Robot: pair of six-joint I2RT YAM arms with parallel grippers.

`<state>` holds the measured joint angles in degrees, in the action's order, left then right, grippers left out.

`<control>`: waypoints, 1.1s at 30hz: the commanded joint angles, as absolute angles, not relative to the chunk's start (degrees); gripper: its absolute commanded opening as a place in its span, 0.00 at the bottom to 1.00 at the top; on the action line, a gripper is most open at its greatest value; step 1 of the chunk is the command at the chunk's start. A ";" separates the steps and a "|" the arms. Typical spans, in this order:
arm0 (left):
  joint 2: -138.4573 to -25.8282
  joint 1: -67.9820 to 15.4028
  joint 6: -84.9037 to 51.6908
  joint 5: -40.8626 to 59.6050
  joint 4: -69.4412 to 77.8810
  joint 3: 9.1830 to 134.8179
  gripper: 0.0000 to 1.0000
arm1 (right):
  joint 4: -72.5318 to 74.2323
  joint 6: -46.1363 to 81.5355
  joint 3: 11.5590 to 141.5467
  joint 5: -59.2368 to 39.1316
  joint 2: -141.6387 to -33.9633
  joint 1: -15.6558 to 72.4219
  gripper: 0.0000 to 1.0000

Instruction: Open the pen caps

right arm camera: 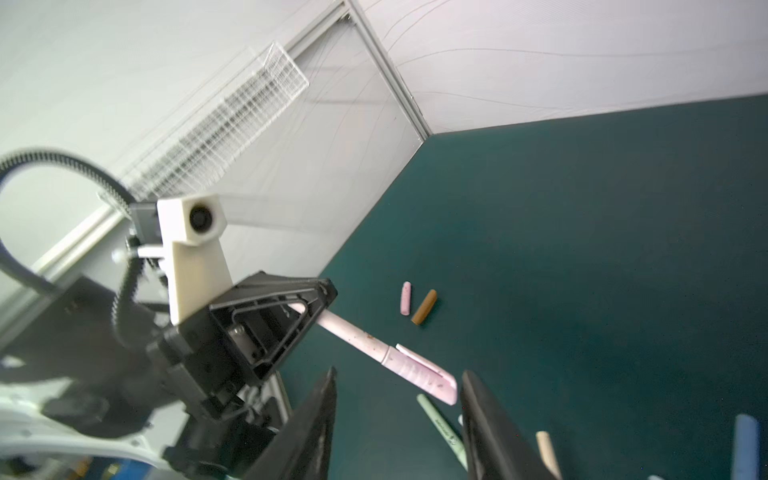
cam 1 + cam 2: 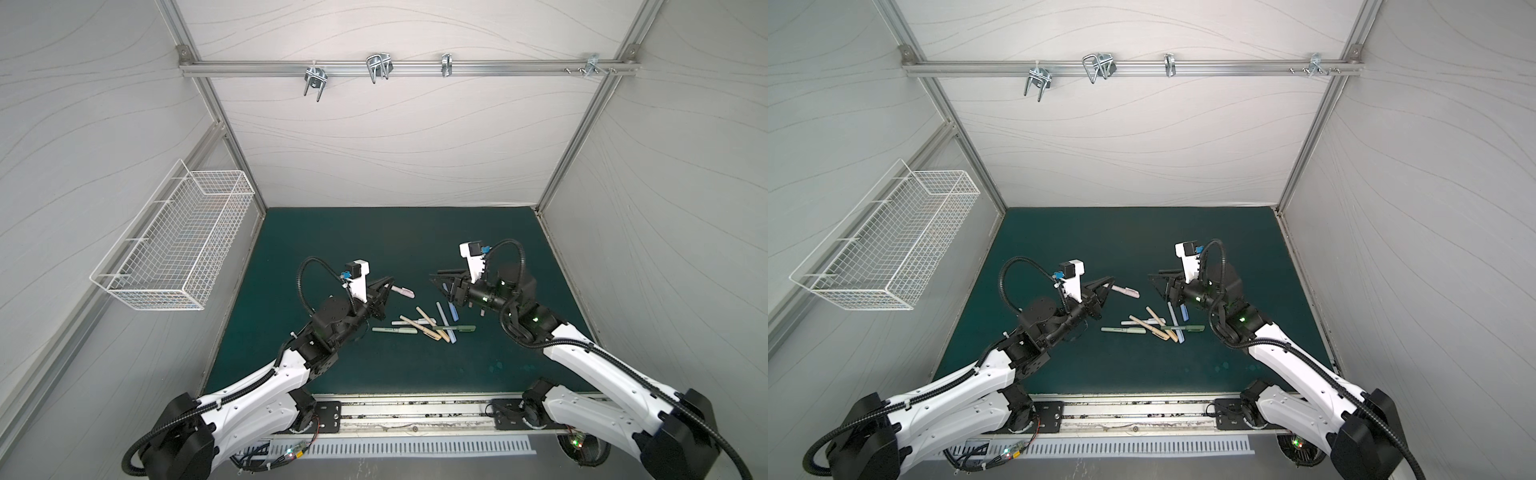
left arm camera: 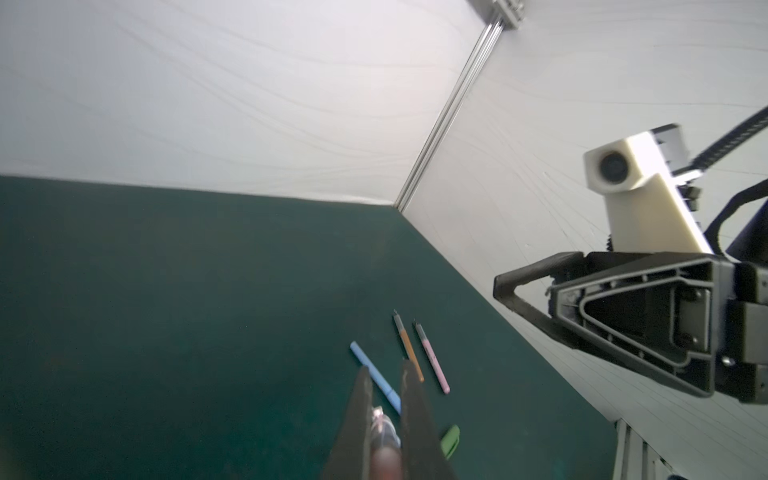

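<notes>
Right wrist, pen — in left fingers (capped)

Top views: high overhead; wrist views: low, nr mat

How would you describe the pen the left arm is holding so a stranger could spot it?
Start at the green mat and find the left gripper above it. It grips the pink pen, the only one lifted off the mat, cap still on; the other pens lie flat.
</notes>
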<state>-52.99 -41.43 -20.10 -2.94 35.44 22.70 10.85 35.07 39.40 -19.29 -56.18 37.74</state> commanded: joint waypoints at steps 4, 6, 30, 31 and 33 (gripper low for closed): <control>-59.18 -42.24 -7.02 -3.36 59.56 22.28 0.00 | 9.67 65.50 39.79 -23.18 -57.03 37.92 0.55; -61.50 -42.21 -5.03 -2.22 62.53 23.06 0.00 | 12.55 71.95 38.78 -24.18 -58.56 38.17 0.55; -73.04 -42.69 -2.20 7.91 78.97 24.51 0.00 | 27.48 95.36 35.33 -11.13 -62.50 43.87 0.49; -72.97 -42.80 -2.15 8.35 78.92 24.52 0.00 | 26.83 95.19 35.59 -10.27 -62.23 44.20 0.49; -72.87 -43.06 -2.08 8.73 78.84 24.47 0.00 | 25.64 95.06 36.10 -8.46 -61.85 45.22 0.48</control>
<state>-72.49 -42.50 -2.59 6.72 74.50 22.37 25.63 91.98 35.35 -12.23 -63.42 43.97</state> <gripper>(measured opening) 0.088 0.479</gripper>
